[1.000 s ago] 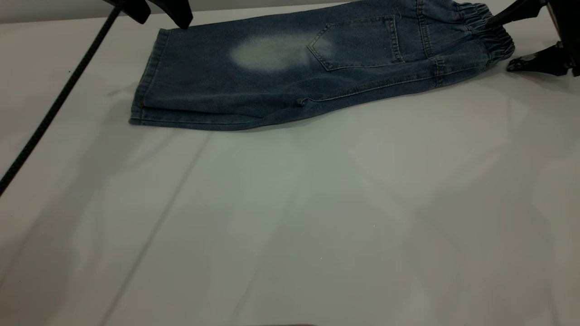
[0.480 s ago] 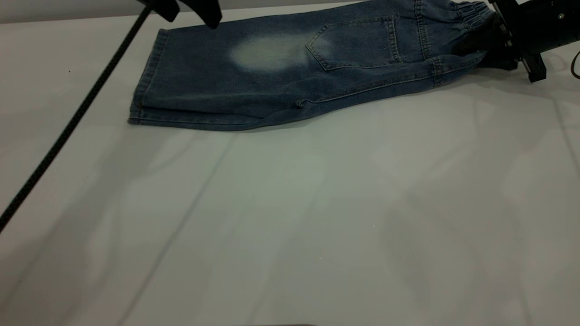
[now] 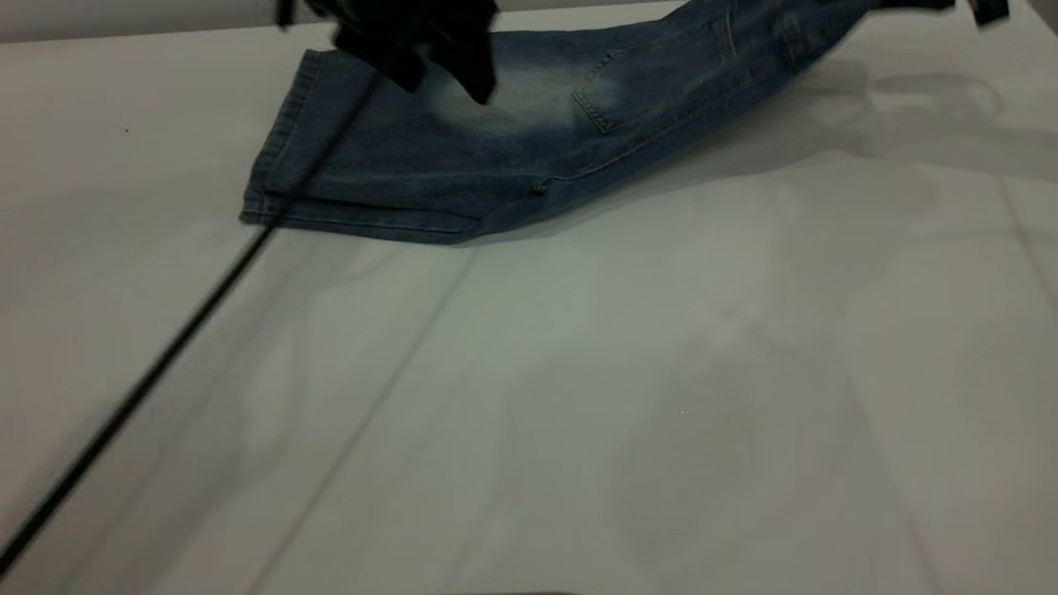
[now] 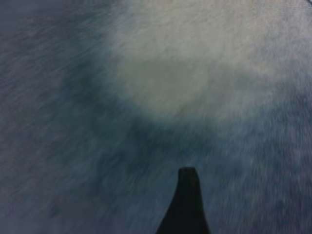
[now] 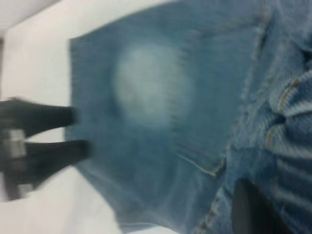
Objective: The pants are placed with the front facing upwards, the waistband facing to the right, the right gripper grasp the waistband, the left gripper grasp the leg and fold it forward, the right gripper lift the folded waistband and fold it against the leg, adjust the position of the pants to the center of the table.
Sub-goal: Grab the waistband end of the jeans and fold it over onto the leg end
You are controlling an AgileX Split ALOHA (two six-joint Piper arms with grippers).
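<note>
The blue denim pants [image 3: 496, 157] lie folded lengthwise on the far part of the white table [image 3: 579, 397], hem at the left. Their right end slopes up off the table and leaves the exterior view at the top. My right gripper [image 3: 988, 8] shows only as a black scrap at that edge. In the right wrist view one of its fingers [image 5: 248, 209] presses the gathered waistband [image 5: 297, 165], shut on it. My left gripper [image 3: 442, 78] hovers open over the leg beside the pale patch [image 3: 512, 95]. One of its fingertips [image 4: 187, 204] shows just above the denim.
The left arm's thin black cable [image 3: 165, 355] runs slantwise from the gripper across the hem down to the near left edge. The pants' lifted end casts a shadow [image 3: 893, 107] on the table at the right. Bare tabletop fills the whole near half.
My right gripper closed on the waistband and raised it out of the top of the view, tilting the pants' right end up. My left gripper moved right from beyond the hem to above the leg.
</note>
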